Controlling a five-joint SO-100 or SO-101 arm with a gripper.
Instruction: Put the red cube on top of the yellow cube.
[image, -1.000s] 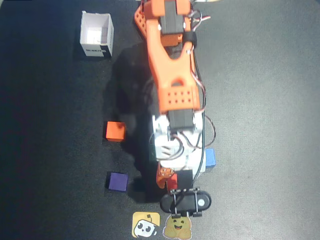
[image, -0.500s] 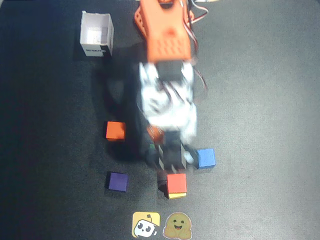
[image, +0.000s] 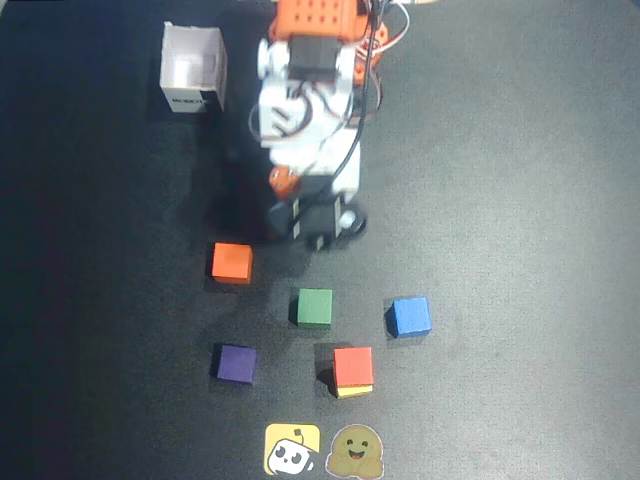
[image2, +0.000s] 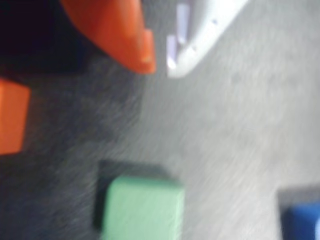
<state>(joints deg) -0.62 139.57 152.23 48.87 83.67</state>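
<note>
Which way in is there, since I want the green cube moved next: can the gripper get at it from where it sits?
Probably yes: the gripper holds nothing, and bare mat separates it from the green cube, whose neighbours stand apart.

Yellow cube (image: 353, 391): mostly hidden beneath red cube (image: 353, 366). Wrist view: motion-blurred; orange cube (image2: 11, 116) and blue cube (image2: 301, 220) cut off by frame edges.

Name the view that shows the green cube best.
The overhead view: the green cube appears sharp and whole among the other cubes. The wrist view shows it closer but blurred and cut off by the bottom edge.
</note>
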